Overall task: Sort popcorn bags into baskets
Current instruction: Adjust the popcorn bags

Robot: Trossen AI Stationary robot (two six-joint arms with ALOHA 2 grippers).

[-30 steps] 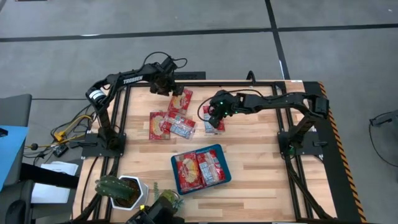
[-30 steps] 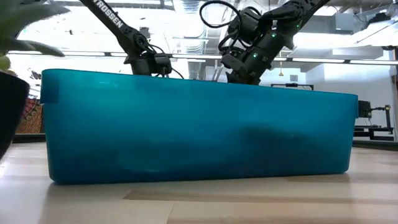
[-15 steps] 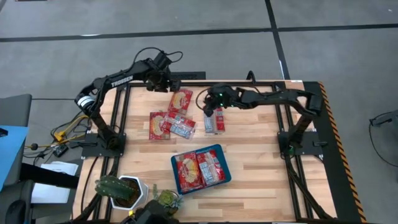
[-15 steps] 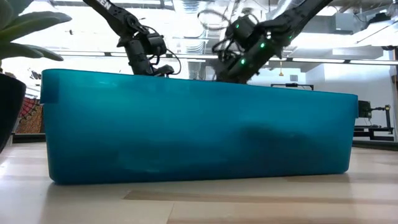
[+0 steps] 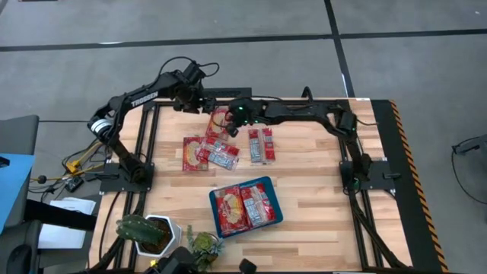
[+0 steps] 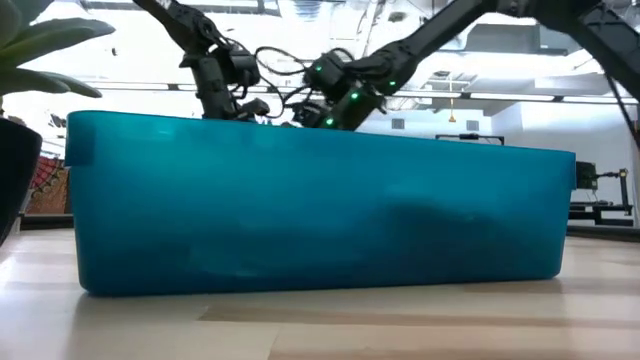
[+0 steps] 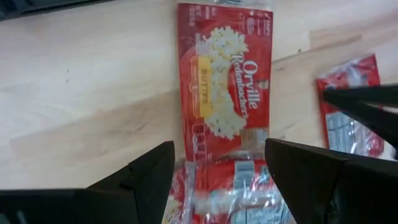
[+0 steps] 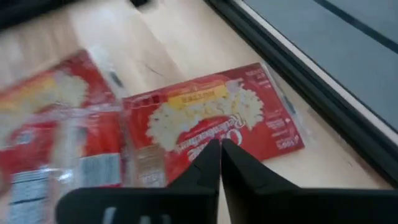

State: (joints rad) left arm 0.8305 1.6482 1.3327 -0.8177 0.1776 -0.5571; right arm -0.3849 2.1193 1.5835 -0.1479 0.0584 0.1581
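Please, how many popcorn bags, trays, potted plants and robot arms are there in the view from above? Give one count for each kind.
Popcorn bags: 6, with 2 in the tray and 4 on the table, where some overlap
Tray: 1
Potted plants: 2
Robot arms: 2
Total: about 11

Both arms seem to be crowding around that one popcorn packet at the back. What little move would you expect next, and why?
Probably the left end effector, open above the popcorn bag near the table's far edge, draws away to the left to make way. The right end effector, shut, hovers over the same bag and may move further in over the bags. The teal basket still has room.
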